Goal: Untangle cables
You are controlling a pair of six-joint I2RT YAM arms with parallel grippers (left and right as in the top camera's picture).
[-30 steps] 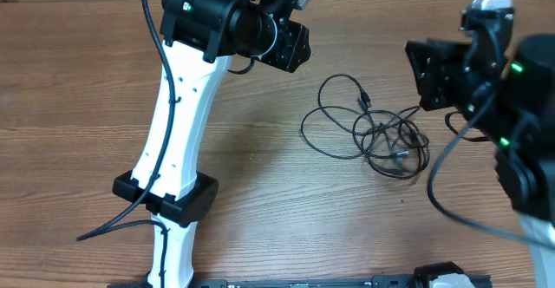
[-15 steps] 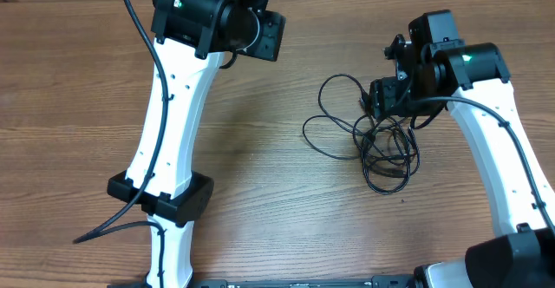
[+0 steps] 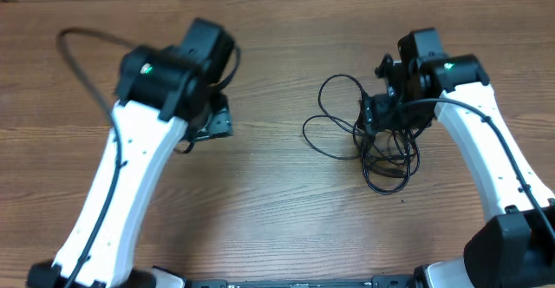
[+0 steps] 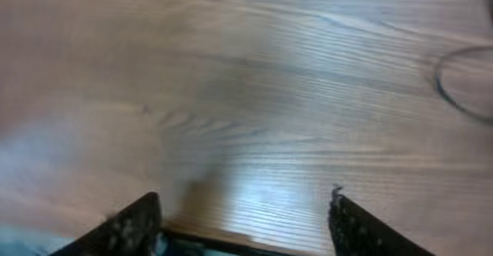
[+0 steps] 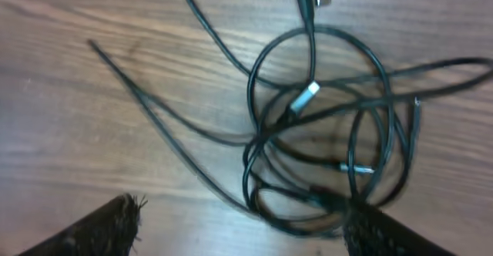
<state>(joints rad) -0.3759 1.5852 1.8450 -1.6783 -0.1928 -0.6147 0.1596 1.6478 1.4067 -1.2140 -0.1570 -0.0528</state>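
The cables [image 3: 364, 140] lie as one black tangle on the wooden table, right of centre, with a loop reaching out to the left. My right gripper [image 3: 375, 114] hovers over the tangle's upper part. In the right wrist view it [image 5: 245, 206] is open, with the cables [image 5: 253, 144] and a silvery plug [image 5: 306, 96] just ahead; the right fingertip [image 5: 377, 229] overlaps the lowest loop. My left gripper [image 3: 212, 125] is high over bare wood well left of the tangle. Its wrist view shows it [image 4: 245, 197] open and empty, one cable arc [image 4: 441, 94] at far right.
The wooden table [image 3: 277, 201] fills every view. The white left arm [image 3: 121, 201] slants across the lower left, and the white right arm [image 3: 494, 158] runs down the right side. A dark bar lies along the table's front edge.
The left arm has swung down and back to the left, lowering its gripper toward the table. The right arm has come in from the right over the tangle. Both grippers' jaws have spread wider.
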